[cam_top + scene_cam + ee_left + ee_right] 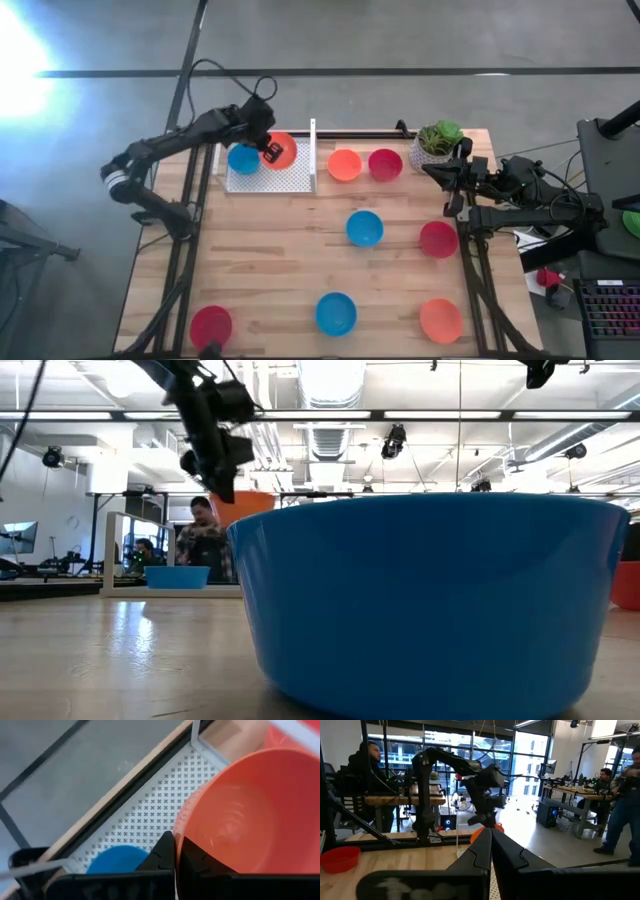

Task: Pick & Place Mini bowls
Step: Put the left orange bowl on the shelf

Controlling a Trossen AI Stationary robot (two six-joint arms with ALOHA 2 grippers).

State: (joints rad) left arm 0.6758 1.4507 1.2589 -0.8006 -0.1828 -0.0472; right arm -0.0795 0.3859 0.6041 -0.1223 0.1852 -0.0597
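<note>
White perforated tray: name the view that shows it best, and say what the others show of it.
The high view: the whole white perforated tray shows, with a blue bowl in it and the left hand holding an orange bowl above it. The left wrist view shows much of the tray's floor close up; the low view only its distant edge; the right wrist view barely anything.

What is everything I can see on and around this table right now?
Blue mini bowls: three; one in the white tray, one mid-table, one near the front edge.
Orange mini bowls: three; one held over the tray, one at the back beside a red one, one front right.
Red mini bowls: three; back, right, front left.
White tray: one, perforated, back left.
Plant pot: one, white with green leaves, back right.
Wooden table: one.
People: several, in the room behind.
Left gripper: shut on the orange bowl's rim.
Right gripper: shut, empty, near the plant pot.
</note>
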